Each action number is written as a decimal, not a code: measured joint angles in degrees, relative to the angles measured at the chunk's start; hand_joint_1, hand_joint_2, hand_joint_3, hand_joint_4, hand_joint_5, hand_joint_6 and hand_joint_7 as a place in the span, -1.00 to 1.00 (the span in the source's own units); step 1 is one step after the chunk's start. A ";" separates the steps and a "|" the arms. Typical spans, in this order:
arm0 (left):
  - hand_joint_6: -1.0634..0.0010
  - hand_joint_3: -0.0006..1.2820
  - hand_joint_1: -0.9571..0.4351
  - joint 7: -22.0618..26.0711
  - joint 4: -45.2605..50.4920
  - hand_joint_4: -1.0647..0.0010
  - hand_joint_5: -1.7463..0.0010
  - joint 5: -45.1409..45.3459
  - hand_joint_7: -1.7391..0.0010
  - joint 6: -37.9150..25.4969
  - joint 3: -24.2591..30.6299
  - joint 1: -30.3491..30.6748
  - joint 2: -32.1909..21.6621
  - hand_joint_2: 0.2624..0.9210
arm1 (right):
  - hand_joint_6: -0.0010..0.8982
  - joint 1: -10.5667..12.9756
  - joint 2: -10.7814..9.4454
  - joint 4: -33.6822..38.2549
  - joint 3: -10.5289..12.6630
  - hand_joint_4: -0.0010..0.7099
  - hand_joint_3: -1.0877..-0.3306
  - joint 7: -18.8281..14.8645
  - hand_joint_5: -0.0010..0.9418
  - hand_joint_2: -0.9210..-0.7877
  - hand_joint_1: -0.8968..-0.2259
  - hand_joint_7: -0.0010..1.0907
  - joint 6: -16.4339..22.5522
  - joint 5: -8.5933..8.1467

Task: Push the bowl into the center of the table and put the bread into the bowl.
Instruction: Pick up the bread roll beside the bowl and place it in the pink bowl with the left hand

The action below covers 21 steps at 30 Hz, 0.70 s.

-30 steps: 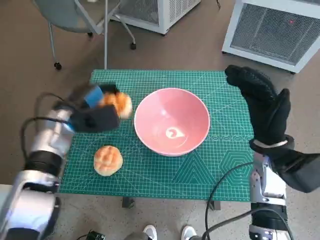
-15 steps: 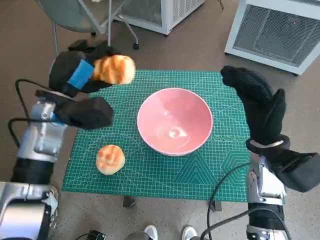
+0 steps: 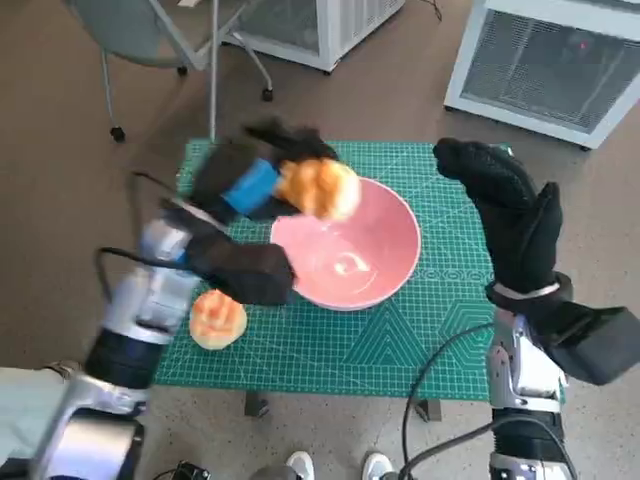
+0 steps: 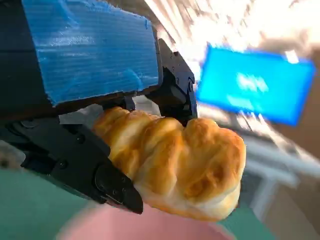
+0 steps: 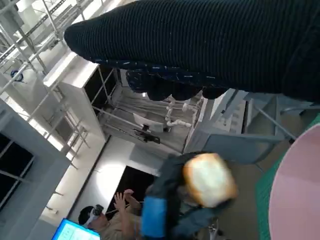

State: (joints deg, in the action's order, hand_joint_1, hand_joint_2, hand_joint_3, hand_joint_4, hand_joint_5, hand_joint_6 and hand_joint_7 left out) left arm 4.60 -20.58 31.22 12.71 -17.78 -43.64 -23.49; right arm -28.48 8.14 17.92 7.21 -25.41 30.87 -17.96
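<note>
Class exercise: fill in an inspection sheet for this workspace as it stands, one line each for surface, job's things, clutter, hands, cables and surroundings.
Surface: green cutting mat covering the small table.
Job's things: pink bowl near the mat's middle; one bread roll held above the bowl's rim; second roll lying on the mat beside the bowl.
Clutter: nothing seen.
Hands: left hand grips the raised roll; right hand holds nothing, raised beside the bowl.
Cables: black cables along both forearms.
Surroundings: chair, white vented units, a person's shoes.
</note>
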 measured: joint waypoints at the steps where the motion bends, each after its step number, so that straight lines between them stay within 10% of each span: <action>1: -0.22 -0.96 0.38 0.13 -0.60 -0.44 -0.25 0.22 -0.30 0.48 -0.46 -0.08 0.36 1.00 | -1.00 0.16 0.02 -0.04 0.02 -0.64 -0.19 -0.01 -0.99 -1.00 -0.41 -0.11 -0.08 0.00; 14: -0.17 -0.94 0.38 -0.49 -10.95 -0.43 -0.22 4.87 -0.36 3.52 -5.82 -1.73 4.39 1.00 | -1.00 1.02 0.04 -2.11 0.06 -0.64 -0.19 0.24 -0.99 -1.00 -0.41 -0.12 -0.59 0.14; 18: -0.02 -0.75 0.38 -0.23 -12.68 -0.06 -0.41 4.69 -0.50 3.61 -6.04 -1.73 5.12 1.00 | -1.00 1.53 0.03 -2.64 0.05 -0.64 -0.19 0.58 -0.99 -1.00 -0.40 -0.12 -0.70 0.17; 21: 0.28 -0.84 0.40 1.17 -12.77 0.38 0.41 3.92 0.31 3.41 -5.86 -1.71 5.15 0.77 | -1.00 1.87 0.02 -2.96 0.06 -0.64 -0.19 0.80 -0.99 -1.00 -0.40 -0.12 -0.96 0.17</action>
State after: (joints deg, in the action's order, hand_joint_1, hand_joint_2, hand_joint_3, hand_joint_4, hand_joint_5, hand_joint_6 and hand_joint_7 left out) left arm 5.76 -33.36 35.14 16.12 -23.64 -45.34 -18.35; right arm -26.61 8.16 14.96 7.27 -24.61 29.91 -17.79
